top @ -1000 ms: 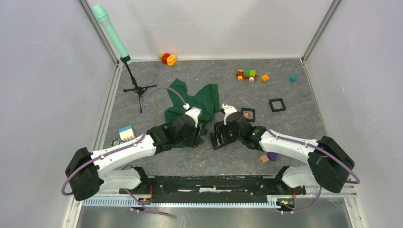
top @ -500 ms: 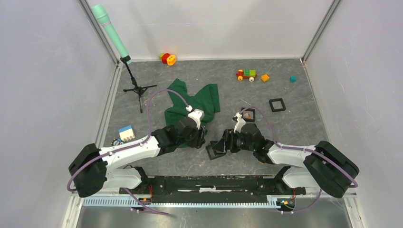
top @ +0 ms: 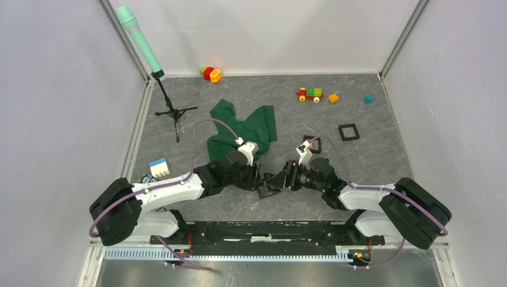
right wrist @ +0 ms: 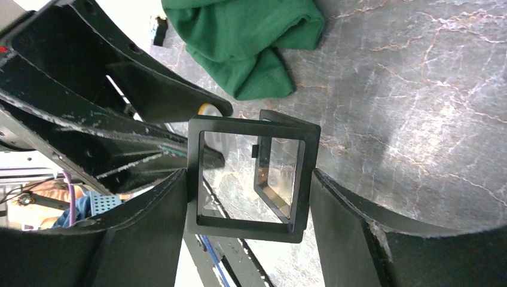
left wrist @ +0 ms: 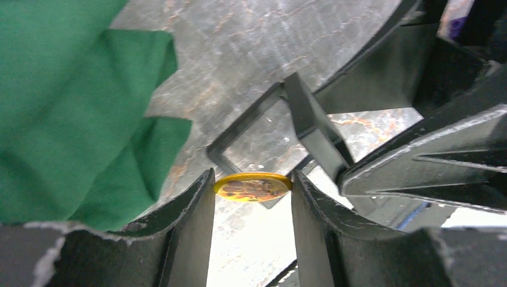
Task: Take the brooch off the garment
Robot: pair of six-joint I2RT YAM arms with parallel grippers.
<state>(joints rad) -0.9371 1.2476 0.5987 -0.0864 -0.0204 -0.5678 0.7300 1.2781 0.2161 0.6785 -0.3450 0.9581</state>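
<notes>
Green cloth of the garment (left wrist: 66, 107) lay bunched at the left. The brooch (left wrist: 253, 186) was off it, a small yellow-rimmed disc pinched rim to rim in the closed left gripper (left wrist: 252, 181), above the grey table (top: 359, 107) just beside the cloth's near edge. It looked light, rigid and smooth-edged, so I judged it apt to squirt out under a hard squeeze. Its flat faces would give a surer hold than the rim. To the right, the right gripper (right wrist: 248, 197) was clamped on a black square frame (right wrist: 239, 124) with a clear pane. Only the left wrist view showed the disc whole. The right wrist view caught a yellow sliver of it beyond the frame, and the top view hid it among the wrists.
</notes>
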